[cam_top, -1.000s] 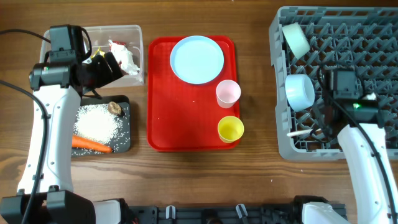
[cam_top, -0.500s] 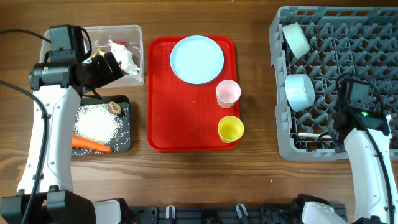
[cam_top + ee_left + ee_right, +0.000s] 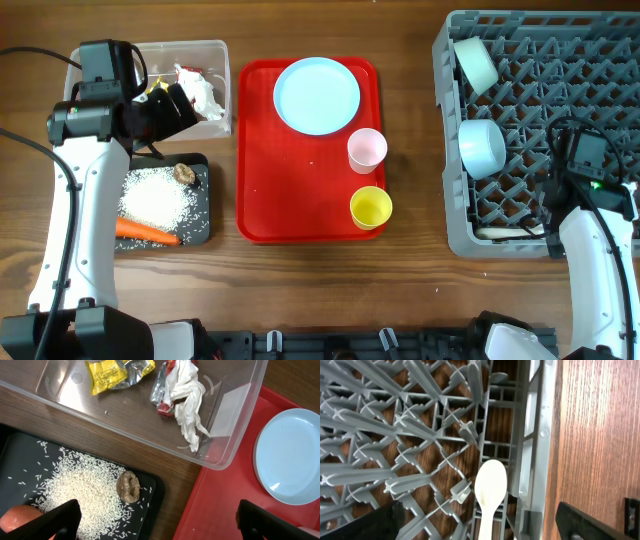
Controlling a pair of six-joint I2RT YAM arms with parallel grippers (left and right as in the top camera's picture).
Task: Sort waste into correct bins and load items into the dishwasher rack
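Observation:
My right gripper is open over the front edge of the grey dishwasher rack. The white spoon lies loose on the lattice between its spread fingers, beside the rack wall. Two light blue bowls sit in the rack. The light blue plate, pink cup and yellow cup stand on the red tray. My left gripper hangs open and empty above the front edge of the clear tub, near the black tray, which holds rice, a brown lump and a carrot. Wrappers lie in the clear tub.
The flat red tray lies mid-table between the bins and the rack. Bare wooden table shows just outside the rack's front wall. The rack's upright pegs rise close under my right wrist.
My right gripper moved toward the rack's front right corner and opened, letting the spoon go. The spoon now lies along the rack's front edge. The left arm has not moved.

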